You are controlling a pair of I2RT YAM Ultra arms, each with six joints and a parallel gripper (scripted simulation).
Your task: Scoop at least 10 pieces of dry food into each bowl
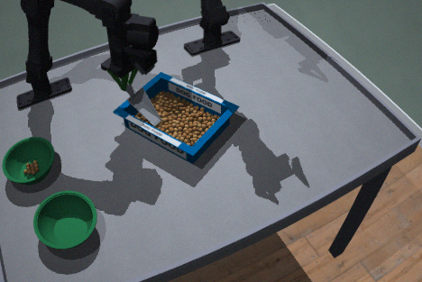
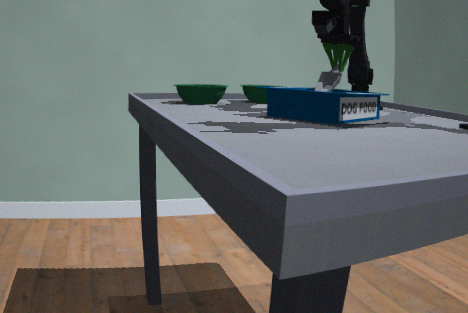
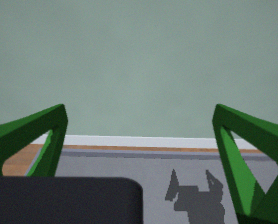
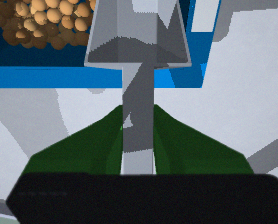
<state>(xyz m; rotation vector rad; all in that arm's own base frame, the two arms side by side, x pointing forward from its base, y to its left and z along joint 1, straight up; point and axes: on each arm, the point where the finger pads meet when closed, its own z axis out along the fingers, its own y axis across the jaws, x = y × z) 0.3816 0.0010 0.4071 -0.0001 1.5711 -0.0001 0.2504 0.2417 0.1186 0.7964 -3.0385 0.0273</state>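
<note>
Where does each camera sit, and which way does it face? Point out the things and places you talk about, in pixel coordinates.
Top: high above the table (image 1: 279,100), looking down at a slant; both arms show.
Exterior: low beyond a table corner, looking across; mainly the right arm shows.
Left wrist: on the left arm, facing the wall past its spread green fingers.
Right wrist: on the right arm, looking down its fingers at the scoop (image 4: 138,115).
Top and exterior share both bowls (image 1: 65,219) (image 2: 201,94).

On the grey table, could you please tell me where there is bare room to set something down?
The widest bare patch of the grey table lies between the blue box and the far corner above the table leg. It is crowded around the box, where the right hand holds the scoop, and around both bowls.
</note>
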